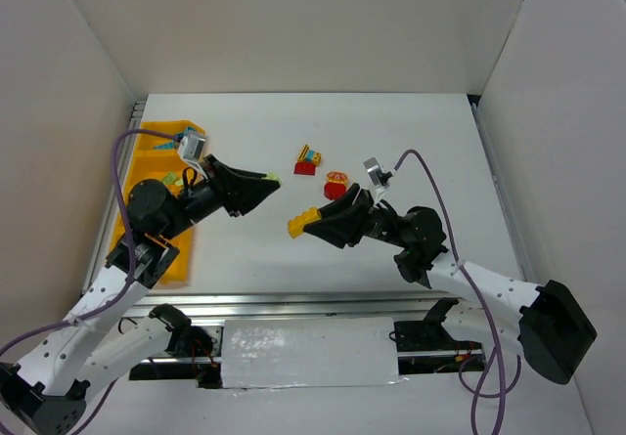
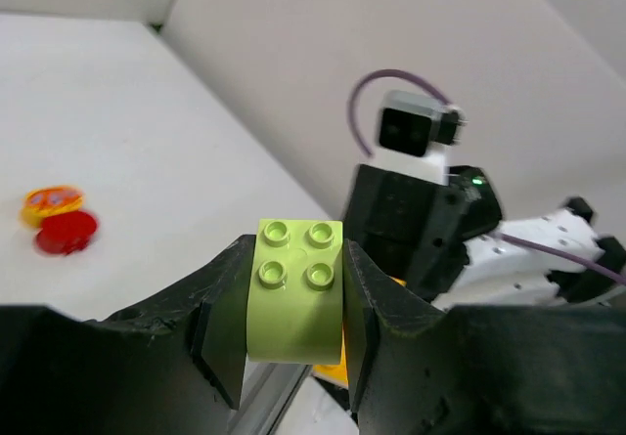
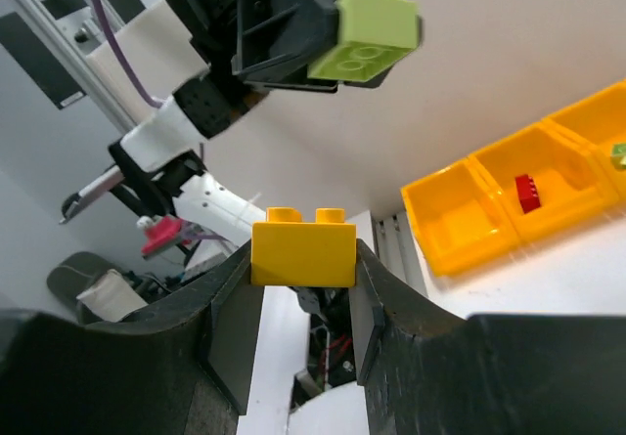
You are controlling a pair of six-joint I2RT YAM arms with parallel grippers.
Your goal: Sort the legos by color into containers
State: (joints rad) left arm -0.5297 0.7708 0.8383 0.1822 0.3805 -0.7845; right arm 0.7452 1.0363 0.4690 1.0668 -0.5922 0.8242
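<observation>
The left arm bends inward, and the left gripper (image 1: 268,178) is clamped narrowly on a pale green four-stud brick (image 2: 293,298), held clear above the white surface (image 1: 411,132). Facing it, the right gripper (image 1: 307,222) pinches a glossy yellow brick (image 3: 303,251) by its sides. Just beyond them lie a multicoloured clump (image 1: 310,158) and a red-and-yellow round piece (image 1: 336,184). The tray (image 1: 155,134) sits at the far left, with one red brick (image 3: 528,192) in a compartment.

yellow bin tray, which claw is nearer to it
Left. The left claw, shut on a green brick, hangs just right of the tray; the right claw, shut on a yellow brick, is farther to the right.
</observation>
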